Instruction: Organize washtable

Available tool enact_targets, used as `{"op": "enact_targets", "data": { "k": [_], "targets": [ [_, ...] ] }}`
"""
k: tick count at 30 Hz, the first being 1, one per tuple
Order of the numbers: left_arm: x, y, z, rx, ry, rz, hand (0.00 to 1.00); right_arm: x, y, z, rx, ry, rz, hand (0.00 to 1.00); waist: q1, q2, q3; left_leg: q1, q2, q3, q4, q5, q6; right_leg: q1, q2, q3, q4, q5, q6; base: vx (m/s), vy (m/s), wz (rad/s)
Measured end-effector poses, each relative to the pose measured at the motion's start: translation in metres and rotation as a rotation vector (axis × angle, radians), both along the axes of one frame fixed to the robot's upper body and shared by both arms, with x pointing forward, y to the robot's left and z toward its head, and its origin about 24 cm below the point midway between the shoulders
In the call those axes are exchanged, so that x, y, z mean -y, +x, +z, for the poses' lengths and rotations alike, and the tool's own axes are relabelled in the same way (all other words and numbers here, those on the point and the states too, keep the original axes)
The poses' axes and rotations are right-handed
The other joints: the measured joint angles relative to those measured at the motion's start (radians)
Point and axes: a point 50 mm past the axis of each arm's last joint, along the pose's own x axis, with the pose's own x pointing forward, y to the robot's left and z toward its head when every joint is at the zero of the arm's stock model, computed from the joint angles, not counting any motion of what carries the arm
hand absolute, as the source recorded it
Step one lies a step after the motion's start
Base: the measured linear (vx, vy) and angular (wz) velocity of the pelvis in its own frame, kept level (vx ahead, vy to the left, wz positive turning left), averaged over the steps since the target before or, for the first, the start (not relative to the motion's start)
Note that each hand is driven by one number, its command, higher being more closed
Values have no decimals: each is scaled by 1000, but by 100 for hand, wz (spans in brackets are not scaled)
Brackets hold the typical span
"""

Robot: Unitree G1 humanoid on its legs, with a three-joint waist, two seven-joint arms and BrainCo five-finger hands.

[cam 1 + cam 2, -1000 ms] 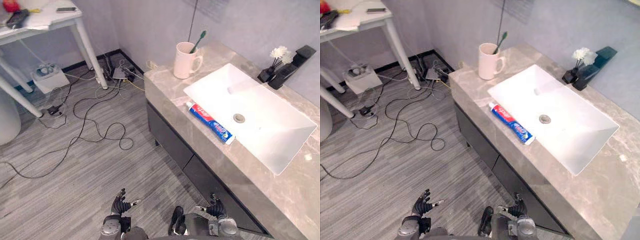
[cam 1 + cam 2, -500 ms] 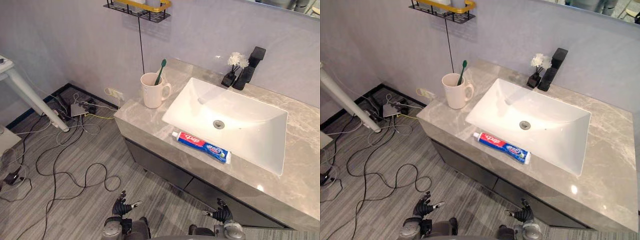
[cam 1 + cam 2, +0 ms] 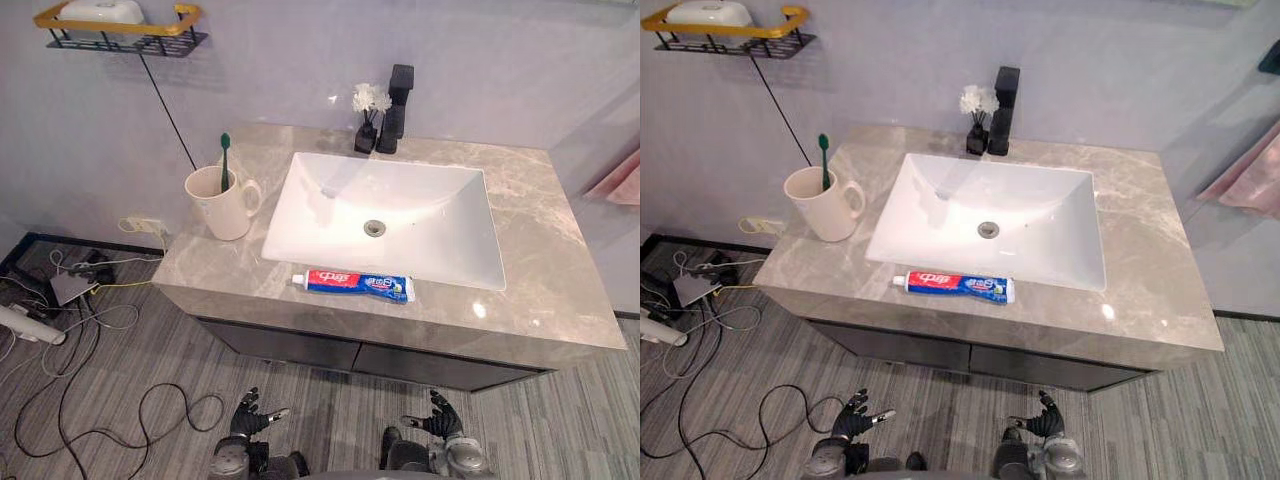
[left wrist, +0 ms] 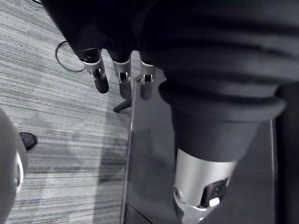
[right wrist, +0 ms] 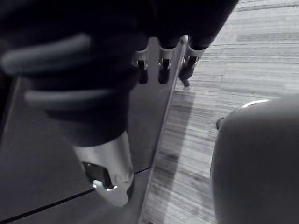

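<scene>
Nearest, low over the grey striped floor [image 3: 560, 430], the left hand [image 3: 248, 418] and the right hand [image 3: 436, 424] hang with their fingers [image 4: 124, 85] straight and loosely spread, holding nothing; the right hand's fingers [image 5: 162, 72] are just as slack. Just ahead of both sets of fingertips stands the dark cabinet front [image 3: 300, 348], and on top of it lies the grey marble countertop [image 3: 540, 260].

The red, white and blue toothpaste tube [image 3: 352, 285] lies flat on the counter's front strip. It is beyond the fingers, roughly between the two hands and well apart from both, with its white cap towards the left hand's side. Beyond the left fingers stands a cream ceramic mug [image 3: 222, 205] with a green toothbrush [image 3: 225, 158] upright in it. Past the tube is the white rectangular basin [image 3: 430, 250]. Farthest from the fingers are a small black vase of white flowers [image 3: 368, 108] and a black tap [image 3: 398, 95].
</scene>
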Motion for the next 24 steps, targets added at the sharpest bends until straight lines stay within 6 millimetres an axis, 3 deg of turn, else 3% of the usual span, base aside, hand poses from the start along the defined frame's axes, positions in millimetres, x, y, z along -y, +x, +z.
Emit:
{"op": "enact_targets", "data": {
  "k": [2, 4, 6, 8, 9, 11, 12, 16, 24],
  "targets": [
    [-2, -2, 0, -3, 1, 12, 0, -3, 0, 0, 4, 12, -5, 0, 8, 4, 4, -4, 58, 13, 72, -30, -49, 26, 37, 2, -32, -9, -23, -44, -119, -16],
    [-5, -5, 0, 2, -4, 52, 0, -7, -1, 0, 9, 26, -19, 0, 33, 3, 6, -31, 108, 35, 219, -39, -67, 55, 58, 26, -47, -17, -28, -48, -95, -59],
    [-5, -8, 1, 9, -5, 63, 0, -7, 1, 2, 29, 27, -24, 0, 33, 3, 6, -76, 141, 28, 354, -6, -73, 69, 69, 57, -57, -10, -44, -21, -90, -61],
    [-2, -8, 1, 9, -14, 63, 0, -7, 4, 4, 41, 29, -30, 0, 32, -2, 8, -108, 130, 5, 344, -28, -39, 63, 64, 101, -70, -8, -47, 17, -27, -54],
    [1, -9, 0, 6, -26, 68, 0, 1, 3, 4, 39, 12, -50, 0, 32, 14, 8, -95, 95, -32, 219, -35, -27, 56, 64, 128, -81, -7, -48, 41, 63, -55],
    [4, -12, -1, -4, -37, 76, 0, 7, 1, 4, 33, -8, -67, 0, 39, 37, 9, -47, 56, -112, 28, 3, -37, 39, 77, 154, -83, 3, -35, 20, 131, -59],
    [3, -10, -1, 1, -40, 93, 0, 8, -2, 3, 24, -6, -83, 0, 40, 35, 3, -24, 39, -109, 1, -1, -37, 53, 76, 154, -102, 10, -26, 13, 86, -41],
    [-1, -10, -1, -3, -32, 94, 0, 2, -10, 0, 4, 13, -90, 0, 33, 7, -1, 40, 23, -67, -54, 0, -39, 80, 57, 169, -114, 41, -7, 134, 78, -21],
    [5, -11, -7, -46, -49, 84, 0, 10, -20, -6, -45, 1, -115, 0, 28, 33, -35, 104, 6, -88, -98, 22, -28, 152, 58, 148, -173, 37, -5, 169, 23, -5]
  ]
}}
